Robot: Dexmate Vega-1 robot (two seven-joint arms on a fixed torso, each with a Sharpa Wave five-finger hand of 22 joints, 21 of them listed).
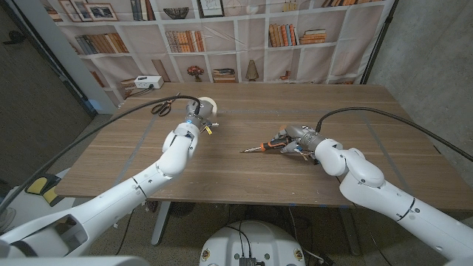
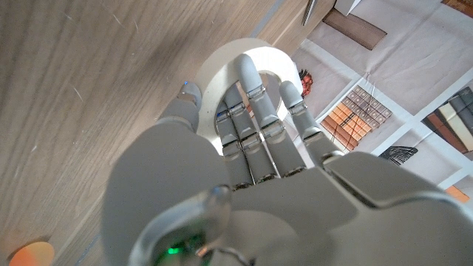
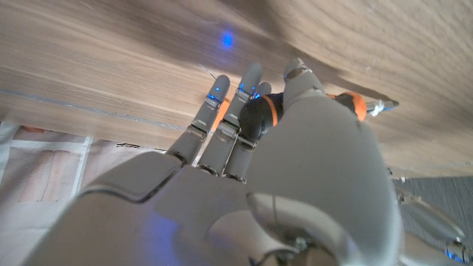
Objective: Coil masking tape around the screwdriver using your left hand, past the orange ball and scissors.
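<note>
Your left hand point(image 1: 194, 124) has its fingers point(image 2: 248, 94) closed around the masking tape point(image 1: 209, 106) at the table's far left, while the screwdriver point(image 1: 263, 148) lies well apart to its right, pinched at the handle by your right hand point(image 1: 295, 138), shaft pointing towards the left hand. Scissors point(image 1: 162, 108) lie just beside the tape on the brown wooden table point(image 1: 244, 177), bookshelves behind

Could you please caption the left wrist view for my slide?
The robot's left hand holds the white masking tape roll above the wooden table.
</note>
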